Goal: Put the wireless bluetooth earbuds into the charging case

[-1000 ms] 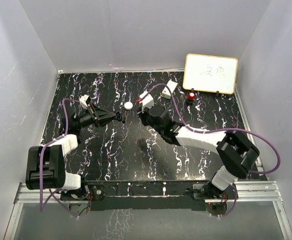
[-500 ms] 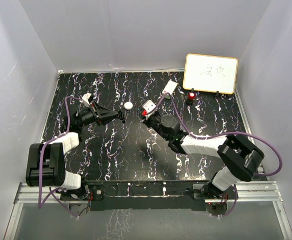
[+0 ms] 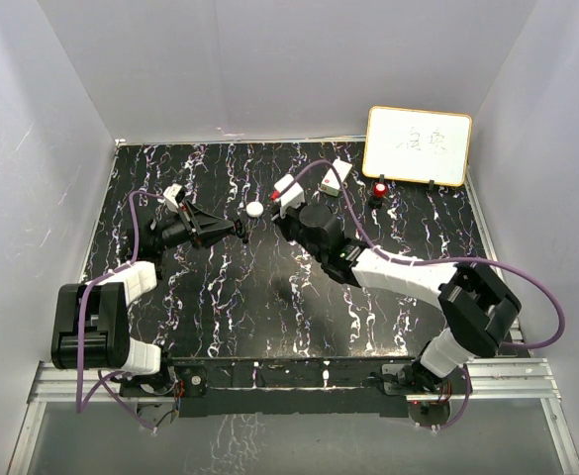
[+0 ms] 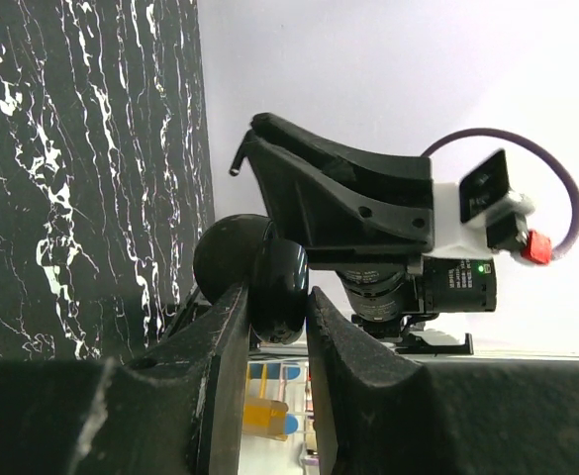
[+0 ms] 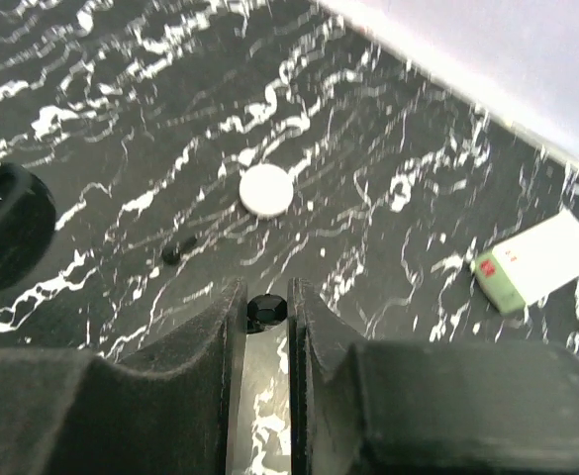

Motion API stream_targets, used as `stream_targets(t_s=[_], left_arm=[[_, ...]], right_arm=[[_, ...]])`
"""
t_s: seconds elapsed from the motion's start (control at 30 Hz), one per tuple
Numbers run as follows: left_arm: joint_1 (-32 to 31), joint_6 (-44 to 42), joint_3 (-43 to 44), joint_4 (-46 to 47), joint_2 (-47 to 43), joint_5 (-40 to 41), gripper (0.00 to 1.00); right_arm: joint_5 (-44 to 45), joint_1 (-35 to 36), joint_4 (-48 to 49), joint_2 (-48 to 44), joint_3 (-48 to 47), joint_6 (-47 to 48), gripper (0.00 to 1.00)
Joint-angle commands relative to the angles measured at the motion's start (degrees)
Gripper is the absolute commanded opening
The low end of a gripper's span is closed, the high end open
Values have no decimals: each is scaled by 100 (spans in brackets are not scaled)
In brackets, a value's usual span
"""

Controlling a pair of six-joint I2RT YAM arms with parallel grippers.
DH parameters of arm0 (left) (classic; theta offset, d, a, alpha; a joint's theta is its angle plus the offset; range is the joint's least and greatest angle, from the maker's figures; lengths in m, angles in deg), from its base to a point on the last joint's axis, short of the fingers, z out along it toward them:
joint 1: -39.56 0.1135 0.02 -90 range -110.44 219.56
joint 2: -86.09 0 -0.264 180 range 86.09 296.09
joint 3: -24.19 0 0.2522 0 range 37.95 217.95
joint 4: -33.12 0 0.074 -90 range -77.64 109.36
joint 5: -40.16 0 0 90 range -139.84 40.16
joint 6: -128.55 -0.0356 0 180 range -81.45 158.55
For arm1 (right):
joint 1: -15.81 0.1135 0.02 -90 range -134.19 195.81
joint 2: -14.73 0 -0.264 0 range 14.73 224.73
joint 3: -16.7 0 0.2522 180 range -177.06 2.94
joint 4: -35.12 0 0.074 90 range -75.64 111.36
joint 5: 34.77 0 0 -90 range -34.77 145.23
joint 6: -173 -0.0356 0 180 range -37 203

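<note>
Right gripper (image 5: pixel 265 295) is pinching a light, slippery black earbud (image 5: pixel 266 313) by its body between fingertips; left gripper (image 4: pixel 274 297) is clamping the case (image 4: pixel 232 259).

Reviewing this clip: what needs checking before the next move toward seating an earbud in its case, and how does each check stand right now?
1. Right hand grips a black earbud: ok, a small black piece sits pinched at its fingertips.
2. Left hand holds the black case: ok, the round puck is clamped between its fingers.
3. Case open with a socket facing the earbud: cannot tell from any view.
4. Hands lined up for insertion: not ok, the top view shows them apart over the table.
5. Other parts accounted for: the white puck and a loose black piece lie on the table; white earbuds, cannot tell.
</note>
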Motion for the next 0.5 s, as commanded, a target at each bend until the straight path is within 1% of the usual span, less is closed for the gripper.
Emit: stream_targets(t_s=[0.0,0.13,0.3,0.47], left_arm=[[-12,-81,204,40,-33,-130,0],[-13,-98,221,72,30,-141,0],[-17,-107,216,103,50,-162,0],[-16,-106,196,91,12,-180,0]], right_arm=[[523,-13,-1857,57,-435,-1030,0],[520,-13,-2784,172,-725,-1325,0],[400,-15,-3530,357,-936,-1508,0],[317,-14,-4268,698,-1442,-1570,0]])
